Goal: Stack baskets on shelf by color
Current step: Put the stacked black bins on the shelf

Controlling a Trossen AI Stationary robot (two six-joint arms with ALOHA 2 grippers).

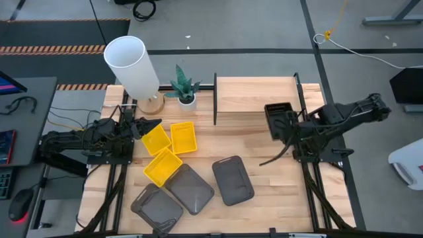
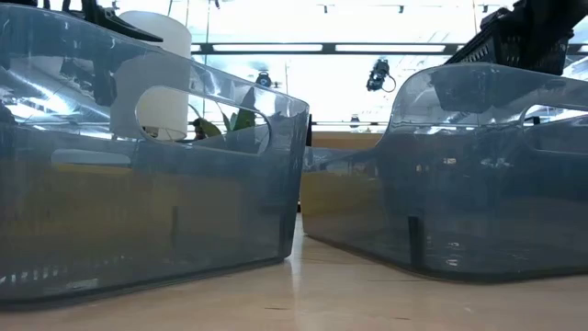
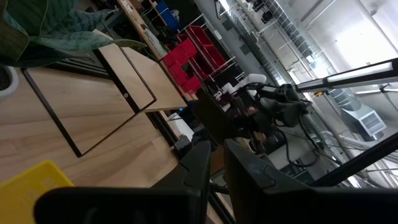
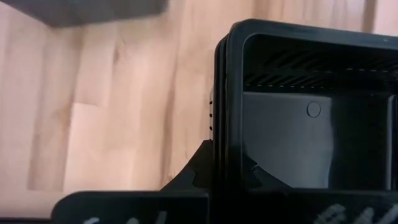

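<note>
My right gripper point(image 1: 289, 127) is shut on a black mesh-sided basket point(image 1: 279, 119), held in the air by the near right corner of the shelf point(image 1: 256, 94); the low view shows the black basket point(image 2: 525, 29) high up. Its rim looks doubled, as if nested. Three yellow baskets point(image 1: 156, 139) point(image 1: 184, 137) point(image 1: 162, 166) lie left of centre, and three grey baskets point(image 1: 157, 205) point(image 1: 191, 188) point(image 1: 232, 180) sit along the near edge. My left gripper point(image 1: 137, 126), point(image 3: 217, 163) is slightly open and hovers just left of the yellow baskets, touching nothing. My right gripper holds the black basket by one side wall point(image 4: 225, 127), pinched with one finger point(image 4: 198, 163) outside and the other finger point(image 4: 264, 175) inside the hollow. The fingers come from the table's right side. The basket is lifted clear of the table, its opening facing up.
A white cylinder point(image 1: 131, 65) on a wooden base and a small potted plant point(image 1: 184, 87) stand at the far left, beside the shelf. The shelf's black upright posts point(image 1: 215, 99) border the board. The grey baskets fill the low view point(image 2: 147, 184). Bare tabletop lies between shelf and grey baskets.
</note>
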